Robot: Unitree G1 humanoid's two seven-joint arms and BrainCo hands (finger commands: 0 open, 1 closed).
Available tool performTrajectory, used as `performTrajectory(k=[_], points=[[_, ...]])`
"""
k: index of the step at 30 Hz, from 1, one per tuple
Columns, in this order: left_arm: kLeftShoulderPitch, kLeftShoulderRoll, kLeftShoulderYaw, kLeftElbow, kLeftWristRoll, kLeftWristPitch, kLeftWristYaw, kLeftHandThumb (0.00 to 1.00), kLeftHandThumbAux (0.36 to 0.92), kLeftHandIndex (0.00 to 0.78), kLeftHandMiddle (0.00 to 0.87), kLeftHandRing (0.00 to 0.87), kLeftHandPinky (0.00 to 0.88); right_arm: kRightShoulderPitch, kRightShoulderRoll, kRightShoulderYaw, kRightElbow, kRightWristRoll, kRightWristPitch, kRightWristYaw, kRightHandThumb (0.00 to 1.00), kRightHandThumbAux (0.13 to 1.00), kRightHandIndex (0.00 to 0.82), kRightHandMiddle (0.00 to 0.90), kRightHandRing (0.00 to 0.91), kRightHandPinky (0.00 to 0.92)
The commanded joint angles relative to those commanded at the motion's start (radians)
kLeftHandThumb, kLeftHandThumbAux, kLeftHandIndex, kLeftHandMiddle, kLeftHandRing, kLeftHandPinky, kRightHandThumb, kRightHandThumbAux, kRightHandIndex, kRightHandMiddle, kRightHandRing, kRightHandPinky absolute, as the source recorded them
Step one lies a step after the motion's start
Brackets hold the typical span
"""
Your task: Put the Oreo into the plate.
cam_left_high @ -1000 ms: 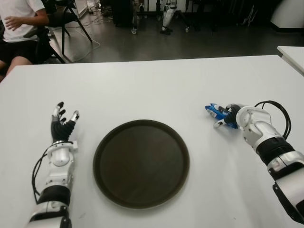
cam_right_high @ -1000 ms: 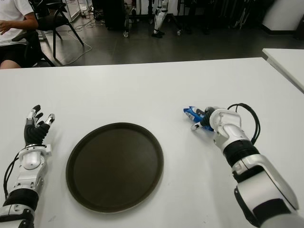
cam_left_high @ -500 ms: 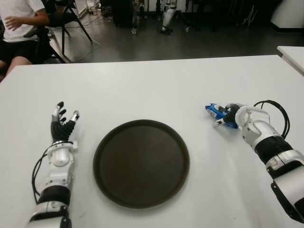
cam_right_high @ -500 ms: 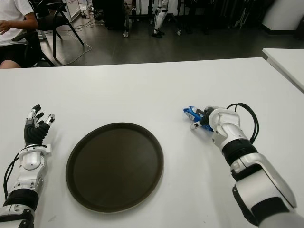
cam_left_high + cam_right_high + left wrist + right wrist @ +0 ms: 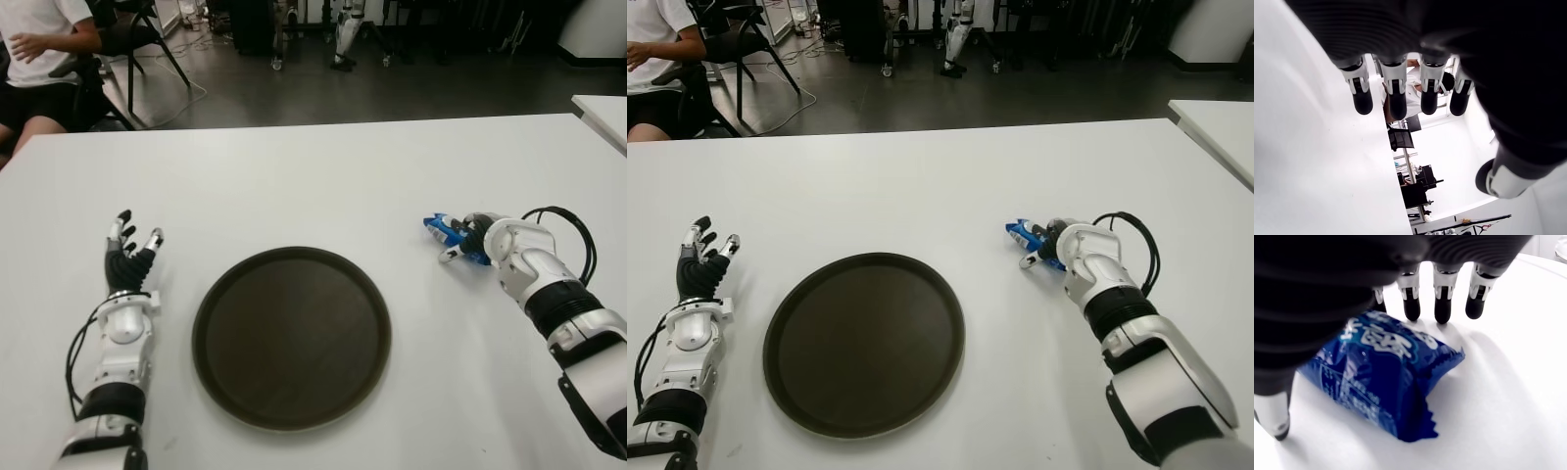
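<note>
Right hand cupped over the Oreo pack, grip not yet closed

The right hand (image 5: 477,241) arches over the blue Oreo pack (image 5: 1386,377), fingertips (image 5: 1444,313) on the table (image 5: 313,186) beyond it, thumb on the near side; nothing is clamped. It should squeeze the pack's middle before lifting, then carry it left to the plate (image 5: 292,337). The left hand (image 5: 129,257), fingers spread, shows left of the plate.

Even overhead light falls on the white table (image 5: 294,186), bright and nearly glare-free, with faint shadows. Background floor is dim. Wrist views blur the near fingers (image 5: 1442,298); the left one is blown out.
</note>
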Motion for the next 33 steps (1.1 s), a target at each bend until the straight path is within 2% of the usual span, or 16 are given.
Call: performTrajectory(k=[4,8,9,10,11,13,17,23,26,31,33], points=[[0.001,0.000,0.000,-0.003,-0.001,0.004,-0.002,0.259,0.626,0.052,0.084,0.056,0.020,0.002,-0.008,0.009,0.004,-0.009,-0.015,-0.018,0.009,0.651,0.063,0.110,0.114,0.121],[0.003,0.000,-0.001,-0.008,-0.002,0.006,-0.006,0.252,0.626,0.055,0.086,0.054,0.015,0.011,-0.012,0.004,0.026,-0.009,-0.057,-0.093,0.112,0.717,0.110,0.126,0.149,0.185],[0.003,0.000,-0.001,-0.008,-0.002,0.006,-0.006,0.252,0.627,0.056,0.086,0.053,0.017,0.013,-0.012,0.001,0.032,-0.007,-0.068,-0.112,0.313,0.724,0.215,0.139,0.164,0.205],[0.003,0.000,-0.001,-0.009,-0.001,0.007,-0.006,0.251,0.627,0.057,0.085,0.053,0.018,0.017,-0.011,-0.004,0.037,-0.005,-0.081,-0.136,0.443,0.729,0.283,0.148,0.174,0.218],[0.003,0.000,-0.002,-0.009,-0.001,0.007,-0.005,0.248,0.628,0.056,0.085,0.053,0.020,0.020,-0.010,-0.008,0.041,-0.002,-0.090,-0.153,0.530,0.730,0.329,0.153,0.174,0.206],[0.003,0.001,-0.002,-0.009,0.001,0.008,-0.003,0.244,0.628,0.057,0.085,0.054,0.023,0.023,-0.008,-0.013,0.044,0.001,-0.101,-0.178,0.607,0.731,0.370,0.160,0.171,0.189],[0.002,0.001,-0.002,-0.006,0.001,0.009,0.001,0.238,0.625,0.060,0.087,0.059,0.027,0.016,-0.004,-0.009,0.064,0.001,-0.112,-0.188,0.673,0.733,0.407,0.201,0.195,0.202],[0.000,-0.001,0.001,-0.005,-0.003,0.014,0.002,0.243,0.628,0.062,0.089,0.062,0.032,0.008,-0.005,-0.001,0.084,-0.004,-0.124,-0.187,0.689,0.735,0.415,0.246,0.246,0.257],[0.000,-0.002,0.002,-0.007,-0.006,0.015,0.001,0.254,0.631,0.058,0.084,0.060,0.036,0.010,-0.004,-0.003,0.089,-0.002,-0.127,-0.196,0.691,0.736,0.415,0.275,0.289,0.319],[0.003,-0.005,0.002,-0.019,-0.010,0.017,-0.006,0.271,0.633,0.058,0.084,0.059,0.032,0.013,0.002,-0.013,0.090,0.005,-0.119,-0.213,0.692,0.737,0.415,0.290,0.310,0.335],[0.005,-0.006,0.001,-0.025,-0.010,0.019,-0.007,0.272,0.636,0.056,0.087,0.060,0.028,0.013,0.004,-0.016,0.091,0.007,-0.119,-0.219,0.692,0.737,0.415,0.268,0.282,0.290]])
